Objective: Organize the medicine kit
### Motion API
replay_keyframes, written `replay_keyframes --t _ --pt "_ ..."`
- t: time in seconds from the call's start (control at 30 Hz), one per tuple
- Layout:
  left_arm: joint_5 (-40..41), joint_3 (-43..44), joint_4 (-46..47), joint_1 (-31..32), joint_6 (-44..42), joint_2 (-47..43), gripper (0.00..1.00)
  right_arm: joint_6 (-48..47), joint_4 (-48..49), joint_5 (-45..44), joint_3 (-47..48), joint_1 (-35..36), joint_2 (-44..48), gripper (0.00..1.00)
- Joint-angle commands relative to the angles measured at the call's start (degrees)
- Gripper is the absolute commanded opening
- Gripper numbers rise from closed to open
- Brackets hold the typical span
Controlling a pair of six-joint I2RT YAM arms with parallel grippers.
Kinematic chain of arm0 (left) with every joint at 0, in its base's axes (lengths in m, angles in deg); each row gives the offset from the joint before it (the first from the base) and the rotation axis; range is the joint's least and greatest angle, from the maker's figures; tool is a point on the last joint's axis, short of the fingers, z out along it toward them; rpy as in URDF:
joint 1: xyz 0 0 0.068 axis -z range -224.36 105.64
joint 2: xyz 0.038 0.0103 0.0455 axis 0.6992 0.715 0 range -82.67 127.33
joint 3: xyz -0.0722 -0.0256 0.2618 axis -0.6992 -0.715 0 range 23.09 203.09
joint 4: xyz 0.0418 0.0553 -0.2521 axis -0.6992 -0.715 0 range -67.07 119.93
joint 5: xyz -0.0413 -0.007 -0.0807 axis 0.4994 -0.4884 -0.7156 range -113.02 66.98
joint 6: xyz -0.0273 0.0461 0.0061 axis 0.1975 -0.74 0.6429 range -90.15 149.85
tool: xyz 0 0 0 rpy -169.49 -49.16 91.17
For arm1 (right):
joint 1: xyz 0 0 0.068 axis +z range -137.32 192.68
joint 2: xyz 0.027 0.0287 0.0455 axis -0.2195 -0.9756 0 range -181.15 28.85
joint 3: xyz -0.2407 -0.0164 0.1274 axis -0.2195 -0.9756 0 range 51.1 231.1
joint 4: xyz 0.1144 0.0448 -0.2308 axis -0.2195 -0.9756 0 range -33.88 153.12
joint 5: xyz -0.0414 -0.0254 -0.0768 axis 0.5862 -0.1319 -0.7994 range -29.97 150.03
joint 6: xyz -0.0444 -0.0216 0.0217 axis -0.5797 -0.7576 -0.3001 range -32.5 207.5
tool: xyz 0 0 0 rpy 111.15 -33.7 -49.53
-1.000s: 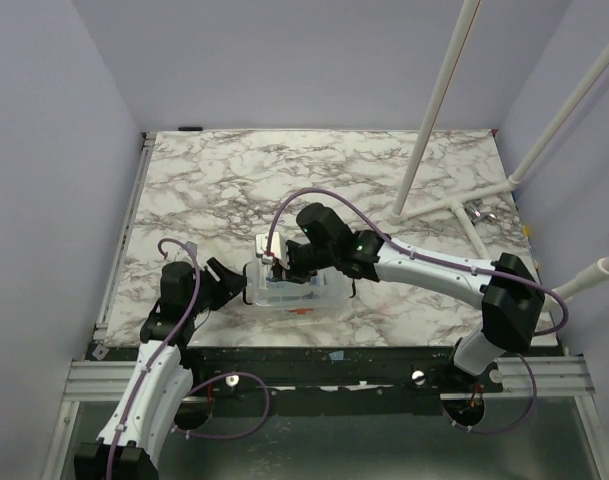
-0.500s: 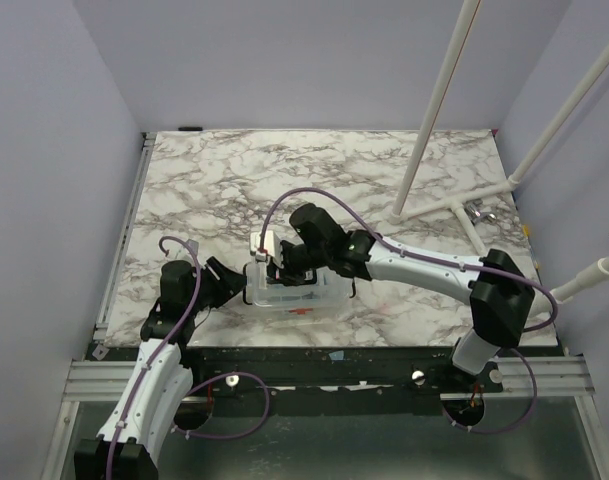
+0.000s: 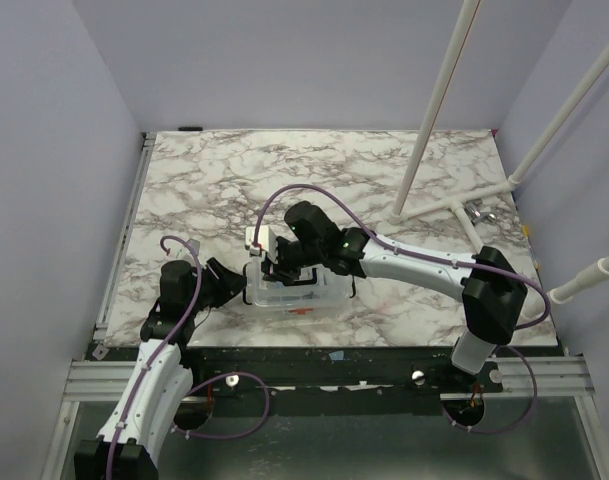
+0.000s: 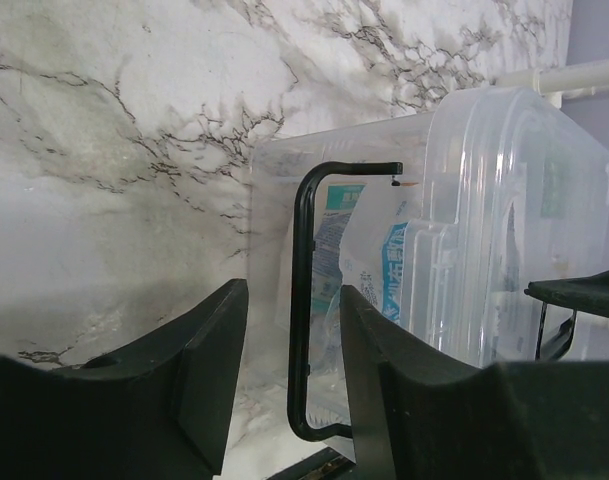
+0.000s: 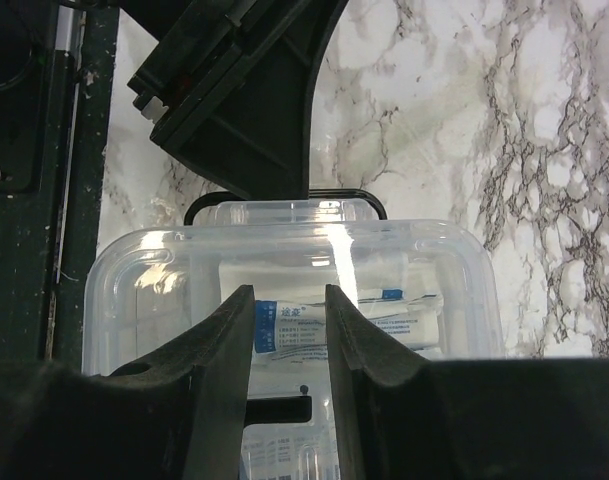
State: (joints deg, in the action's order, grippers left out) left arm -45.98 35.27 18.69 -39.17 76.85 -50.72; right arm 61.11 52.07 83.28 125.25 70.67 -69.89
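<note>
While the clear plastic kit box point(image 3: 290, 290) sits where it sat a second ago, near the front edge of the marbled surface point(image 3: 384, 170) and left of its middle, the right arm has slid leftward over it. Its right hand point(image 3: 273, 262) was above the box's rear left part then and now hangs only slightly farther left. The left arm has not shifted.

Seen from the right wrist, the box's lid point(image 5: 284, 260) lies directly under the right hand point(image 5: 289, 300). The fingers stand a narrow gap apart with nothing clamped between them. Through that gap a packet with blue print point(image 5: 304, 335) shows inside the box. Beyond the lid's far rim curves a black wire handle point(image 5: 284, 200), and behind that is the dark body of the left hand point(image 5: 234, 100).

From the left wrist, the left hand point(image 4: 294, 310) is at the box's end wall point(image 4: 274, 200). Its fingers are parted and straddle the wire handle point(image 4: 302, 300), which runs down the gap without visibly touching either finger. Blue-printed packets point(image 4: 384, 270) press against the clear wall just past it.
</note>
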Motion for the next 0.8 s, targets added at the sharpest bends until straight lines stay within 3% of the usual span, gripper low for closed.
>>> replay_keyframes --t 0.0,0.17,0.4,0.77 --pt "-1.3 0.3 0.8 -0.5 -1.2 -0.6 0.41 0.4 -5.8 -3.7 -1.1 -0.3 -3.7 0.37" --pt "-2.1 0.5 1.4 -0.5 -1.4 0.1 0.26 0.6 -5.7 -4.4 -1.5 -0.2 -3.9 0.37" --pt "-2.4 0.6 1.3 -0.6 -1.7 -0.1 0.13 0.7 -5.7 -5.1 -1.9 -0.3 -4.2 0.37" --pt "-2.2 3.7 -3.0 -0.6 -2.7 -3.6 0.06 0.9 -5.7 -6.4 -2.9 -0.3 -4.1 0.36"
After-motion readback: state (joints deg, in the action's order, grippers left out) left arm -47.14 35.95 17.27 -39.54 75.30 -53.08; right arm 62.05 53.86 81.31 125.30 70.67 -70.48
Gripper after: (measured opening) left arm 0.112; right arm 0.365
